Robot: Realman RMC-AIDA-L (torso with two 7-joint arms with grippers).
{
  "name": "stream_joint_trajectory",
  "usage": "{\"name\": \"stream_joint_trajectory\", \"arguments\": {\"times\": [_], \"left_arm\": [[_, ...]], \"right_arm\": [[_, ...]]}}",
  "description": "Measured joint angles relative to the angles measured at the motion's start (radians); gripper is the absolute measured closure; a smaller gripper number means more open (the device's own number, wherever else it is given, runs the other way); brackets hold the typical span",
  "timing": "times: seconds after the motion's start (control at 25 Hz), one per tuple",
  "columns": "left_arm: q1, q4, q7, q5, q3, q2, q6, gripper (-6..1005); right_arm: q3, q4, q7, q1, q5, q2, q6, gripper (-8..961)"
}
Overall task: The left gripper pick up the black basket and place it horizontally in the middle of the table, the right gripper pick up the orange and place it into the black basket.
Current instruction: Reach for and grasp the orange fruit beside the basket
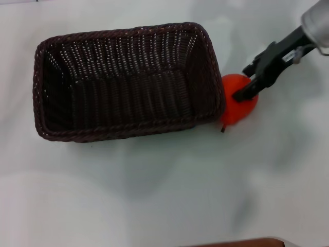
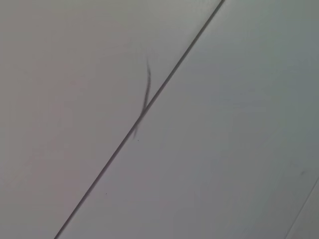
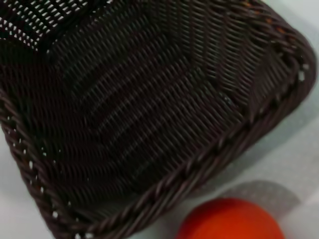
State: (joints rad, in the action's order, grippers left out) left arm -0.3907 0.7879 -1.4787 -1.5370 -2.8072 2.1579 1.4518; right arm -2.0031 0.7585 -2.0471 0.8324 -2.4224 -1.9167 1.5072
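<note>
The orange (image 1: 239, 106) sits on the table (image 1: 169, 190) just outside the basket (image 1: 126, 82), touching its short end. The right gripper (image 1: 248, 85) has its jaws open at the orange. The left gripper is out of view.

The rectangular woven wicker basket (image 1: 123, 82) is very dark brown-black, with a fine ribbed weave and a braided rim. At its 3 o'clock lies the round, bright orange-red fruit (image 1: 239, 105), on the plain pale grey-white table (image 1: 164, 195).
</note>
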Motion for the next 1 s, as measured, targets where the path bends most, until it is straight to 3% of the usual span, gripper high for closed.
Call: {"name": "stream_joint_trajectory", "arguments": {"times": [0.12,0.32,0.8,0.88,1.0], "left_arm": [[0.000,-0.002,0.000,0.000,0.000,-0.001,0.000,97],[0.000,-0.002,0.000,0.000,0.000,-0.001,0.001,98],[0.008,-0.004,0.000,0.000,0.000,-0.001,0.003,99],[0.009,-0.004,0.000,0.000,0.000,-0.001,0.005,99],[0.011,-0.004,0.003,0.000,-0.001,-0.001,0.008,99]], "right_arm": [[0.000,-0.033,0.013,0.011,-0.001,-0.014,-0.040,57],[-0.008,-0.052,0.025,0.016,0.001,-0.017,-0.059,286],[-0.028,-0.051,0.040,0.012,0.006,-0.009,-0.038,553],[-0.061,-0.042,0.050,0.006,0.006,-0.003,-0.027,602],[-0.190,-0.003,0.088,-0.014,0.009,0.006,-0.001,659]]}}
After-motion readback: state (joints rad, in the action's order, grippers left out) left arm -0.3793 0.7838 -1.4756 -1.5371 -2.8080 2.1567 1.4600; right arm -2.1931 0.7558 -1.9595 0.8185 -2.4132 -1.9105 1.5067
